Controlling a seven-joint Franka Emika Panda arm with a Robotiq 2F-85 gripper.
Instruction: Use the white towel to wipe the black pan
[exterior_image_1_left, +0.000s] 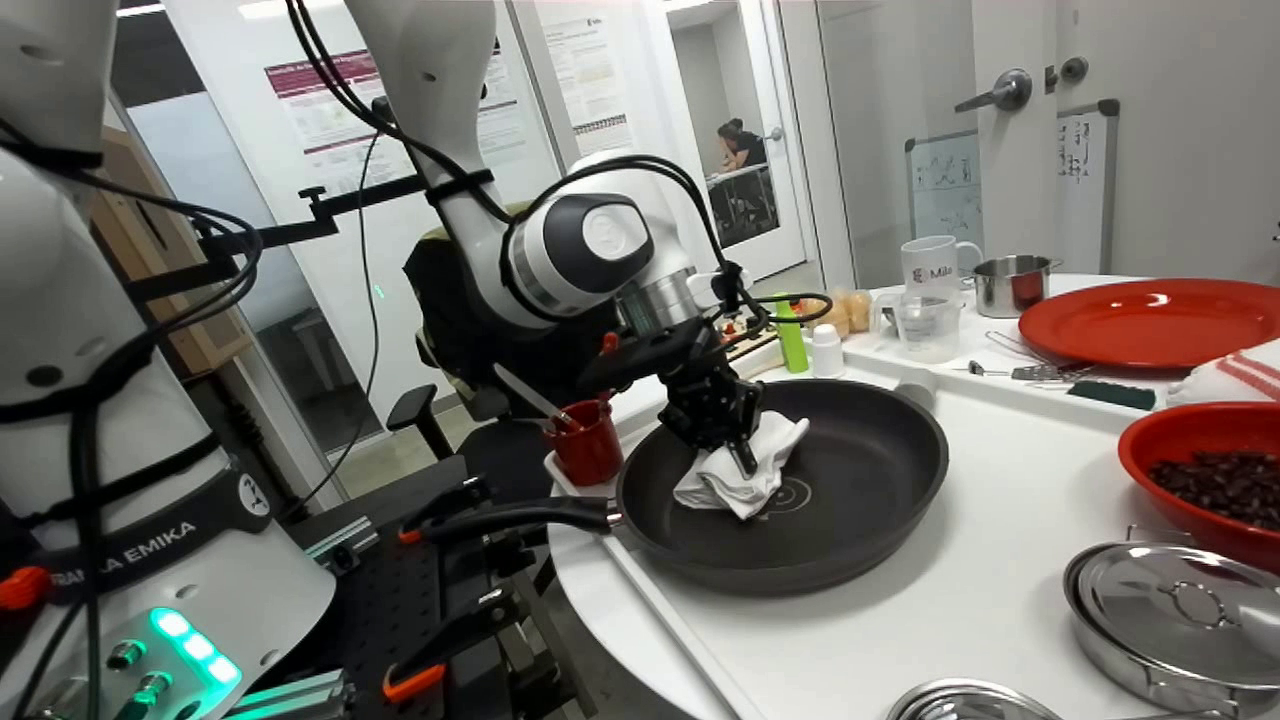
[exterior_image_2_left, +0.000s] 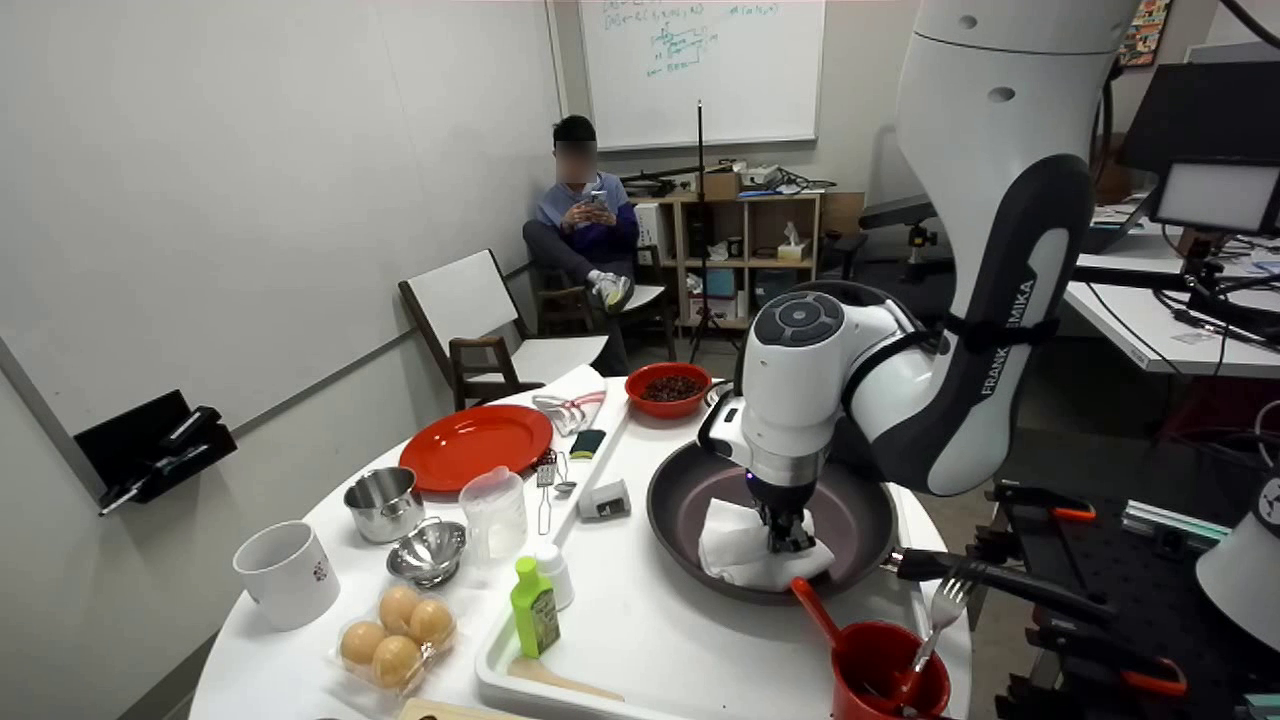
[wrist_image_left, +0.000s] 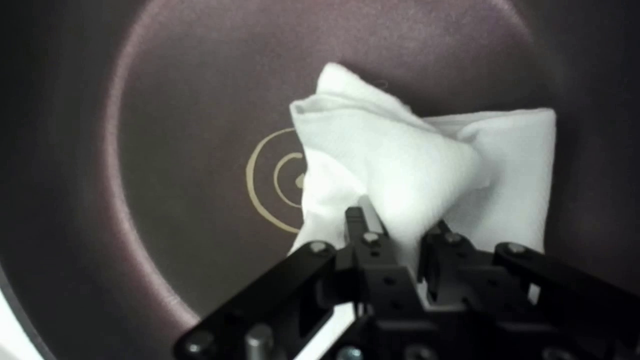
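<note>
The black pan stands on the white tray with its handle reaching over the tray rim toward the robot base. It also shows in an exterior view and in the wrist view. The white towel lies folded and bunched on the pan's floor. In the wrist view the towel partly covers the ring mark at the pan's centre. My gripper points down inside the pan, its fingers shut on a raised fold of the towel; it also shows in both exterior views. The towel's underside is hidden.
A red cup with utensils stands close beside the pan and its handle. A green bottle, a white shaker and a fallen grey cup are on the tray. A red bowl of beans and a lidded steel pot stand beyond.
</note>
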